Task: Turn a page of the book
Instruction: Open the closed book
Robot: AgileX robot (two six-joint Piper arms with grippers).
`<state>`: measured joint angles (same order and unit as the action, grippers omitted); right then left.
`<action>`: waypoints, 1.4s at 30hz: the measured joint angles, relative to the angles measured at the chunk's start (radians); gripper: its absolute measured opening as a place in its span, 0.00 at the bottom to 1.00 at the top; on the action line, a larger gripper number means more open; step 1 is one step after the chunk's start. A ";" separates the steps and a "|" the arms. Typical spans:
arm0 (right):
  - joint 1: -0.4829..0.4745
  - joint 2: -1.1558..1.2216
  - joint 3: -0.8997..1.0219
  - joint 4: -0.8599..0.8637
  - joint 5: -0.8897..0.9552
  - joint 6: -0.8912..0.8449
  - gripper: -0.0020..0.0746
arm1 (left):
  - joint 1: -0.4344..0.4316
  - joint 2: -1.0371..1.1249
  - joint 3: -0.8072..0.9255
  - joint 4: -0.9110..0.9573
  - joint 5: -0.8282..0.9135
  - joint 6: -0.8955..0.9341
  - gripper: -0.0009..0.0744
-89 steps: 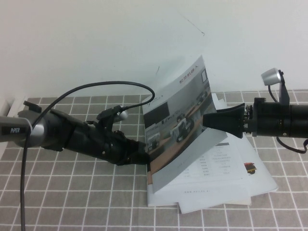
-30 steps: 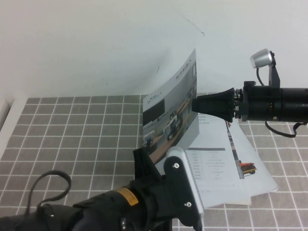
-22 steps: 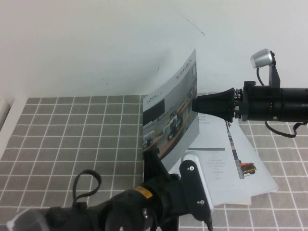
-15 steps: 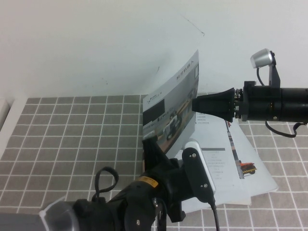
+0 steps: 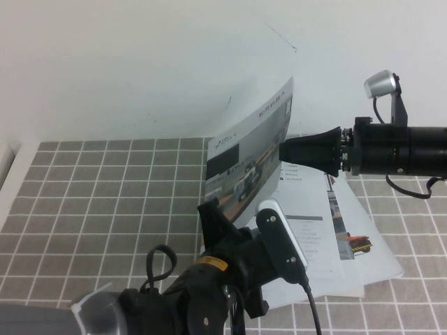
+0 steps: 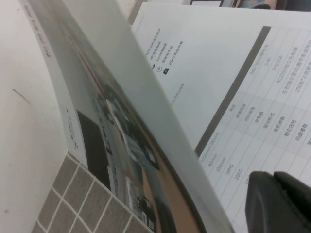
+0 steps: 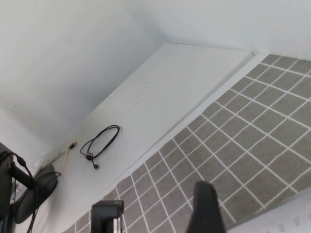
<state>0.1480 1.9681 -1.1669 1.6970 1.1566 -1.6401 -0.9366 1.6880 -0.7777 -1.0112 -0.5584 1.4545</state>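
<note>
Standing almost upright on the grey tiled table point(image 5: 105, 188), the page point(image 5: 248, 174) is the brochure's cover sheet, lifted off the book point(image 5: 314, 237) and bowed slightly, its robot-classroom photo facing nine o'clock and its top corner reaching up toward twelve o'clock against the white wall point(image 5: 140, 63). The book itself lies open and flat, just right of the table's centre, on top of a few loose white sheets point(image 5: 377, 262) that fan out toward four o'clock. Its exposed inner leaf shows small black print and a table of figures.

The right gripper point(image 5: 285, 151) comes in level from three o'clock, its black tip touching the plain back of the raised page about halfway up that sheet. Its fingers stand spread wide, and in the right wrist view two dark fingers point(image 7: 204, 206) show well apart with tiles between them; nothing is pinched between them that I can see, so the sheet seems to lean on the tip rather than being clamped.

The left gripper point(image 5: 209, 216) rises from six o'clock at the near edge, its bulky black arm filling the foreground. Its tip sits at the lower near corner of the upright page. From the left wrist view only one dark finger point(image 6: 279, 204) shows, above the printed inner leaf, with the page's edge sweeping just beside it; whether that gripper is spread or closed I cannot tell.
</note>
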 joint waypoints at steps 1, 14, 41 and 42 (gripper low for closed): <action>-0.002 -0.004 0.000 -0.006 0.000 0.002 0.63 | 0.000 0.000 0.000 0.000 -0.001 -0.001 0.01; -0.135 -0.181 -0.050 -0.238 0.011 0.079 0.37 | 0.000 0.000 0.000 -0.002 -0.047 -0.003 0.01; -0.016 -0.194 0.223 -0.378 -0.467 0.387 0.03 | 0.737 -0.015 -0.322 0.040 0.971 -0.269 0.01; -0.005 -0.194 0.238 -0.360 -0.492 0.384 0.03 | 0.760 -0.003 -0.344 0.057 1.005 -0.294 0.01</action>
<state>0.1429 1.7743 -0.9289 1.3369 0.6644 -1.2560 -0.1771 1.6854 -1.1212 -0.9542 0.4468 1.1605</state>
